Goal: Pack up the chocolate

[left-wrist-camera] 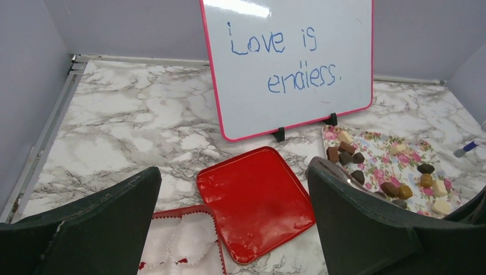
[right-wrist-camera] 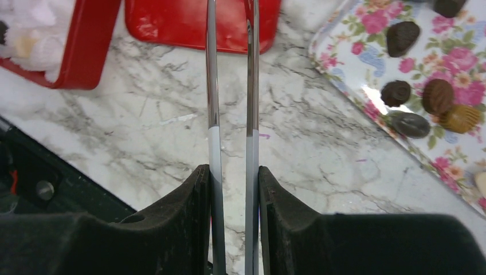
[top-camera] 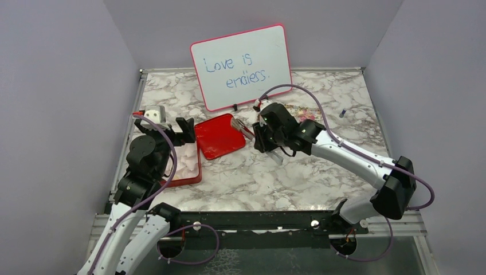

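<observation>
While my left gripper point(left-wrist-camera: 233, 169) is hanging wide open over the red box point(left-wrist-camera: 172, 215), my right gripper point(right-wrist-camera: 232, 172) is clamping metal tongs point(right-wrist-camera: 212, 143) aimed at 10 o'clock. I am seeing the red lid point(left-wrist-camera: 252, 200) farther out, the chocolate point(right-wrist-camera: 437, 95) lying on the flowered tray point(right-wrist-camera: 367, 34) at the tongs' 2 o'clock, and the whiteboard point(left-wrist-camera: 292, 63) standing beyond.

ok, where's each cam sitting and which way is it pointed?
Top external: above, behind the arm bases, looking down at the marble table; left gripper and right gripper show.
Left wrist: faces forward at the whiteboard and red lid; left fingers, open, frame it.
Right wrist: looks down along the tongs; right fingers clamp them.
Shared: both wrist views catch the red lid and the floral tray of chocolates.
</observation>
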Available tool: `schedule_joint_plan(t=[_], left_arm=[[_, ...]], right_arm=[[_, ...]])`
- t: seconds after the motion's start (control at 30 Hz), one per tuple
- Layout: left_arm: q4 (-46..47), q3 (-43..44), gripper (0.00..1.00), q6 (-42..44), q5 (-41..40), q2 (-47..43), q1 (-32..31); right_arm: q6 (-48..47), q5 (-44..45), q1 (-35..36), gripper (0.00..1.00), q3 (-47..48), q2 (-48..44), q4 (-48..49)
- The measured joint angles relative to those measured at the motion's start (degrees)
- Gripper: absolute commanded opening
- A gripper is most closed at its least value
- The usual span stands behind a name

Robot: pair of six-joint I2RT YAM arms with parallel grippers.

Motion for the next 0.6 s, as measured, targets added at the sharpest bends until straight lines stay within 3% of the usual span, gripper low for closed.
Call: schedule_joint_plan(t=[0.6], left_arm=[[-0.5,4.9,0.99,0.1,-3.9,-1.9,0.0]], right_arm=[[0.4,-7.1,16.3,0.28,4.9,8.0,4.3]])
